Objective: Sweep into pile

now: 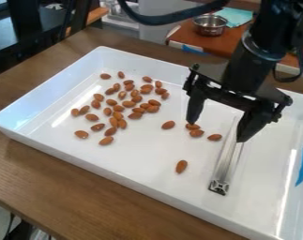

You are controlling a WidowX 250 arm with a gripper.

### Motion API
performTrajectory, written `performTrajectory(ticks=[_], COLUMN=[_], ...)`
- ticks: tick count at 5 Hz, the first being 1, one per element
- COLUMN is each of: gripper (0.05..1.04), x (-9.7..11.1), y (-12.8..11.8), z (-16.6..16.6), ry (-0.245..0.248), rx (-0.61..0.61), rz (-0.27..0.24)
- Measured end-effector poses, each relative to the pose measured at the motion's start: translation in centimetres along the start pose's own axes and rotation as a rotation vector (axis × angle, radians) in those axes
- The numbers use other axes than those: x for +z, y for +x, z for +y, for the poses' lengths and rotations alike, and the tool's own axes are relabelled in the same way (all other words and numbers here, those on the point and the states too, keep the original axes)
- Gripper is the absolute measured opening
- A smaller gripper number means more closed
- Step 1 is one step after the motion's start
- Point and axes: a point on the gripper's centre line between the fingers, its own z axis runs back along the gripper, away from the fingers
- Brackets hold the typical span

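Almonds [152, 108] lie scattered in a white tray [141, 161], a few beneath the claw [216, 131], its fingers spread apart.

The black arm [241, 68] has a black cable [169, 19].

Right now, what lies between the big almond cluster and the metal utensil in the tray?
In the camera view, five scattered almonds lie on the white tray between them.

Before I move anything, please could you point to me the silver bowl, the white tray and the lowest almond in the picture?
Silver bowl [210, 30]: camera view, on its outer side.
White tray [44, 97]: camera view, on its left wall.
Lowest almond [181, 166]: camera view, on its middle.
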Motion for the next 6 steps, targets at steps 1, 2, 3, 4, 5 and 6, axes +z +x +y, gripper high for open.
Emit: performTrajectory(ticks=[1,2,3,4,5,6], gripper=[0.999,0.999,0.999,0.999,0.999,0.999], x=[-1.4,-1.9,-2.2,-2.4,-3.1,-3.1], y=[-0.7,0.0,0.4,1.0,1.0,1.9], z=[0.1,0.3,0.5,0.3,-0.1,-0.3], ry=[0.033,0.014,-0.018,-0.059,-0.099,-0.171], rx=[-0.01,0.035,0.06,0.088,0.109,0.104], rz=[0.038,0.033,0.049,0.069,0.114,0.096])
